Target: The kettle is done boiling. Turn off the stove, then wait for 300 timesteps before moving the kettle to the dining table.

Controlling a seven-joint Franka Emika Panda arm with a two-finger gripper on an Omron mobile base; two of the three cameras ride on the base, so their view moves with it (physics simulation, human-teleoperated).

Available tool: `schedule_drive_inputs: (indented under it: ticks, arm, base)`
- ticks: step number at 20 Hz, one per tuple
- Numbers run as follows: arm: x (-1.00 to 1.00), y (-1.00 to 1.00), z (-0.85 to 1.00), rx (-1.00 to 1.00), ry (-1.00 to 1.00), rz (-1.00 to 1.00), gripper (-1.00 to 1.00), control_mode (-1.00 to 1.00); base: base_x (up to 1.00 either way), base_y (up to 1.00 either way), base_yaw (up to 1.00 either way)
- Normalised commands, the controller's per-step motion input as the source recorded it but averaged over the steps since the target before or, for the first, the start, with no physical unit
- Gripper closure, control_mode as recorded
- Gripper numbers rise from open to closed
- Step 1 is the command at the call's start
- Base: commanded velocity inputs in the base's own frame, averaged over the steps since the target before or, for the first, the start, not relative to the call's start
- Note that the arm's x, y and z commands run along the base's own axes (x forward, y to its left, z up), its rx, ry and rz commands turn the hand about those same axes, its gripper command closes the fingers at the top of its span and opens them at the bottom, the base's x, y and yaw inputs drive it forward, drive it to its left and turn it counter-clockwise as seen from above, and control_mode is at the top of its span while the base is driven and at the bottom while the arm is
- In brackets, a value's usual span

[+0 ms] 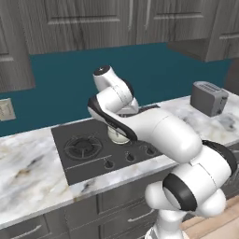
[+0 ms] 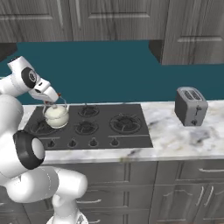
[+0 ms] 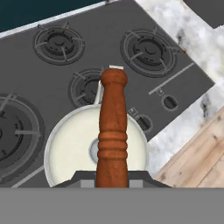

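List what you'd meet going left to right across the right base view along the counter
claw shut on the kettle's handle, kettle, stove, bare marble counter, toaster.

The arm [image 1: 158,130] was glossy white, built of rounded, bulbous segments, with black bands ringing its joints and a black cap on one end.
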Motion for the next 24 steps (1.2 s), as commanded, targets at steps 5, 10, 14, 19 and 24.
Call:
schedule_drive_inputs:
  ticks: [5, 10, 14, 19, 24]
  arm:
    - [0.00, 0.00, 0.00, 0.00, 0.00, 0.00, 1.00, 1.00]
    - [0.00, 0.00, 0.00, 0.00, 0.00, 0.00, 1.00, 1.00]
    - [0.00, 0.00, 0.00, 0.00, 0.00, 0.00, 1.00, 1.00]
    - [0.00, 0.00, 0.00, 0.00, 0.00, 0.00, 1.00, 1.00]
    - [0.00, 0.00, 0.00, 0.00, 0.00, 0.00, 1.00, 1.00]
  base:
    - [-0.27, -0.19, -0.48]
    - [-0.42, -0.16, -0.51]
    - [-0.40, -0.10, -0.52]
    - [-0.11, -0.24, -0.52]
    - [0.00, -0.39, -0.51]
